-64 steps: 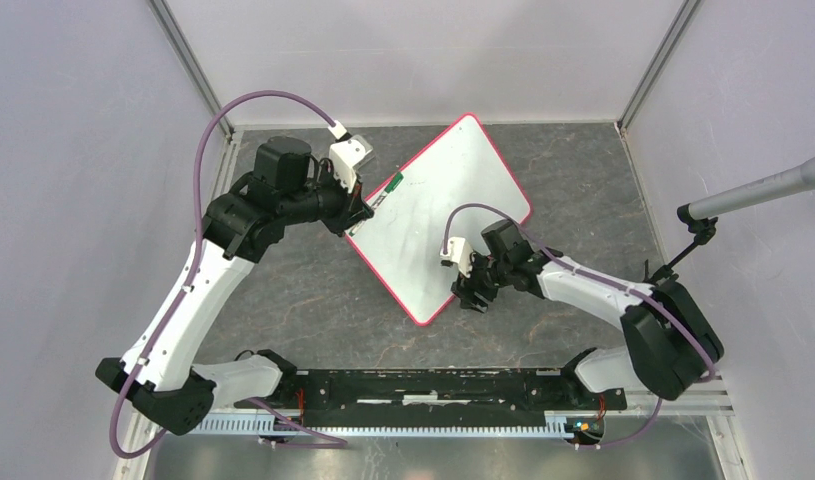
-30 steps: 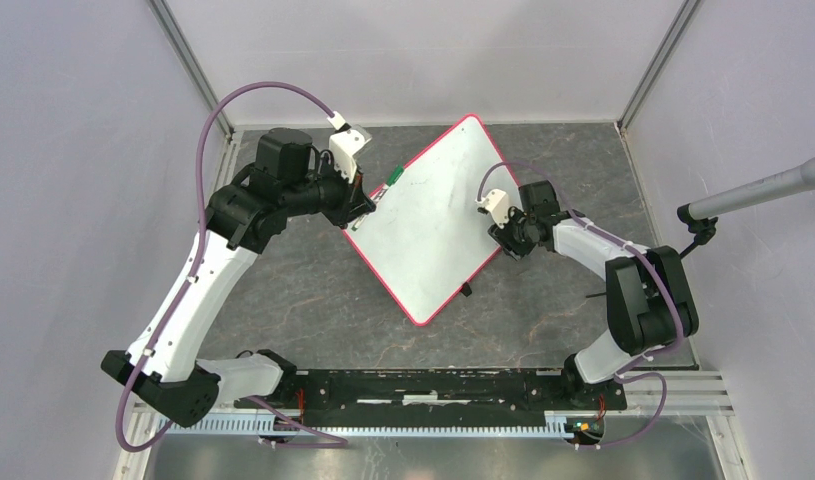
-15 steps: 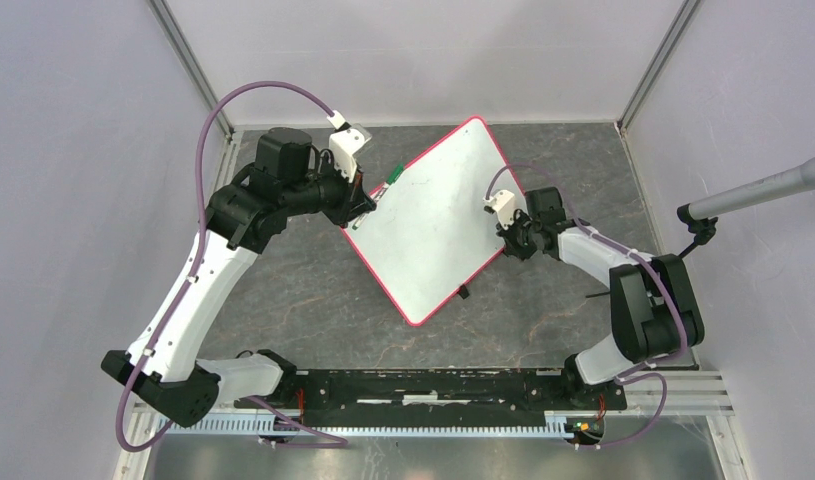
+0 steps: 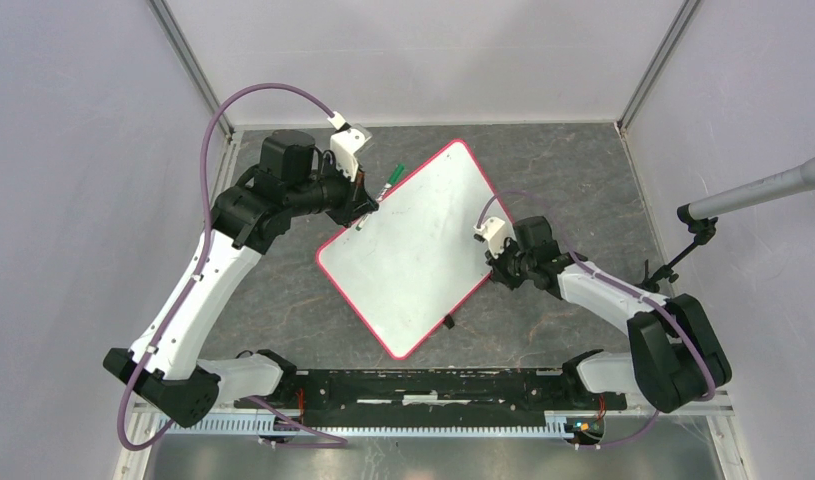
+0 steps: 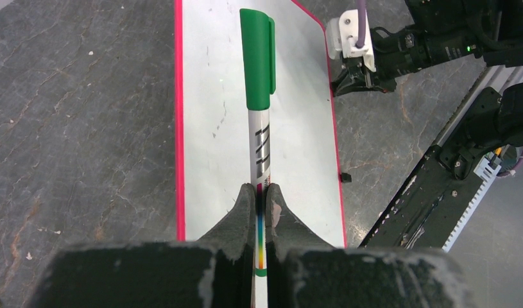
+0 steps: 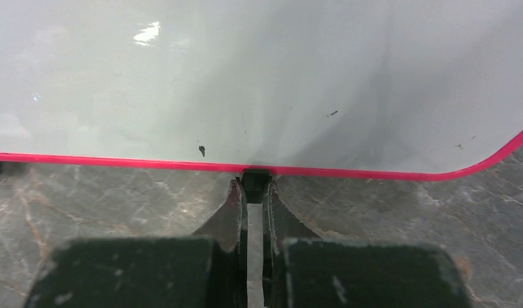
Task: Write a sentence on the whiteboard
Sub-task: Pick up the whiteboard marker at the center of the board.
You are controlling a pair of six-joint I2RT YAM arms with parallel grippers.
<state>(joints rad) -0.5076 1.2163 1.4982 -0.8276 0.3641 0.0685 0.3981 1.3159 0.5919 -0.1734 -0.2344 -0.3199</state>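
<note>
The whiteboard [image 4: 413,255] lies turned like a diamond on the grey table; its face [image 5: 214,160] shows only small dark specks and no green sentence. My left gripper [image 4: 363,205] is at the board's far left edge, shut [image 5: 260,192] on a white marker [image 5: 262,141], whose green cap [image 4: 394,174] points away from the fingers. My right gripper [image 4: 498,262] is at the board's right edge. It is shut [image 6: 253,187] on a small black tab [image 6: 255,176] that sticks out from the red-pink rim [image 6: 117,159].
A second black tab [image 4: 449,322] sits on the board's near right edge. A black rail [image 4: 423,385] runs along the table's near edge between the arm bases. A grey pole with a black jointed bracket at its end reaches in from the right.
</note>
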